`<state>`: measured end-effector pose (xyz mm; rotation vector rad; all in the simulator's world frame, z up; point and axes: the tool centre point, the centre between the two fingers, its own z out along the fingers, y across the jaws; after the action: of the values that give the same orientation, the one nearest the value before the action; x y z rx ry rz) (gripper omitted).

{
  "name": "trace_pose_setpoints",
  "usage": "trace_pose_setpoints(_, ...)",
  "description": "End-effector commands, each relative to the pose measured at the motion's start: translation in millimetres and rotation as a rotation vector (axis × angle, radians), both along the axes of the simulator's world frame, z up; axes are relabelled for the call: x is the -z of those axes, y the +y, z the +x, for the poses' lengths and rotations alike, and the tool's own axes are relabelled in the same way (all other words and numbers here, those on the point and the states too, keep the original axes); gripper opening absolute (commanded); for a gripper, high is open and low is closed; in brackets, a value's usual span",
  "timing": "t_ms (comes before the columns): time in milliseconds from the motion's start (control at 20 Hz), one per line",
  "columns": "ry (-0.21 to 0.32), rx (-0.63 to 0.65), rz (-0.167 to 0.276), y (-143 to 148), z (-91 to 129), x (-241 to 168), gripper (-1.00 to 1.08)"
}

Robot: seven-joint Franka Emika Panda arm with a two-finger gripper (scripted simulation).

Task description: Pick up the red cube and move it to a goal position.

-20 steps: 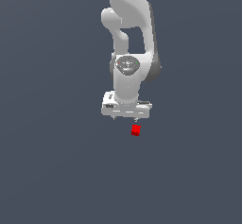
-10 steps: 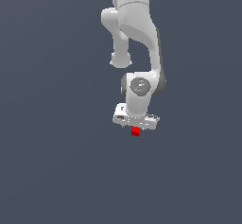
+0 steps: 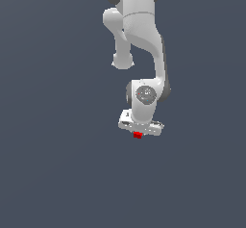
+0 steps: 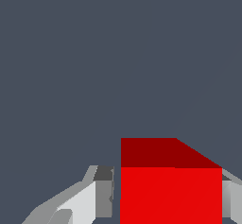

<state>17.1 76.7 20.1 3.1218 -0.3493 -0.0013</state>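
The red cube (image 3: 138,135) is a tiny bright red block just under the white hand in the exterior view. In the wrist view the red cube (image 4: 170,190) fills the space between my two fingers. My gripper (image 3: 138,133) is lowered over the cube, with one finger on each side. One finger (image 4: 101,194) stands a thin sliver away from the cube's side. The other finger (image 4: 230,197) lies right at the opposite side. The jaws look open, nearly at the cube's width. The fingertips are hidden below the hand in the exterior view.
The plain dark grey surface (image 3: 57,174) spreads out on all sides of the cube. The white arm (image 3: 139,39) rises above the hand toward the top of the exterior view. No other object shows.
The arm has come down over the red cube, so the hand now covers it from above. The cube has stayed in the same spot on the surface.
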Motion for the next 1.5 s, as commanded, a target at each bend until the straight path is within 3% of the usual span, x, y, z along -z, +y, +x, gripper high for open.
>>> trace_pose_setpoints(0,-0.001,0.002,0.000,0.2,0.6,0.3,-1.00)
trace_pose_setpoints(800,0.000,0.002,0.000,-3.3,-3.4,-10.1,-1.00)
trace_pose_setpoints(1450,-0.001,0.002,0.001,-29.7,-31.8,-86.7,-1.00)
